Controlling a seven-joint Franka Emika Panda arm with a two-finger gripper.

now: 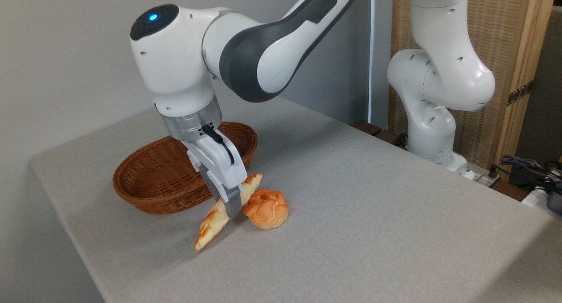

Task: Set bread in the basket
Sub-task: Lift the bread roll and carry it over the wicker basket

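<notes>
A: Grey cloth-covered desk (373,215) fills the lower frame. Nearest thing on it?

B: Long twisted loaf of bread, pale golden with browner ridges (215,219), lower centre-left. Lies on a slant: lower pointed tip toward the bottom of the frame, resting on or just above the cloth; upper tip up and to the right.

A: Fingers?

B: White and grey two-finger gripper (232,206) comes down over the middle of the loaf. Fingers (234,205) clamped across it; the near one covers part of the loaf's middle, the far one is hidden behind.

A: Neighbours?

B: Round orange-brown knotted bun (266,208) just to the right of the loaf, close to or touching the near finger. I cannot tell which. It sits flat on the cloth.

A: And the basket?

B: Oval shallow reddish-brown wicker basket (153,180), centre-left, behind and left of the loaf. Nothing visible inside. Gripper body overlaps its right rim in this view. Loaf lies outside it, near its front right edge.

A: Background?

B: White robot arm (246,52) reaches in from the top, blue light on its joint at upper left. A second white robot arm (432,96) stands at the upper right beyond the desk edge, before a slatted wooden screen (505,44). Dark cables (522,167) at the far right.
</notes>
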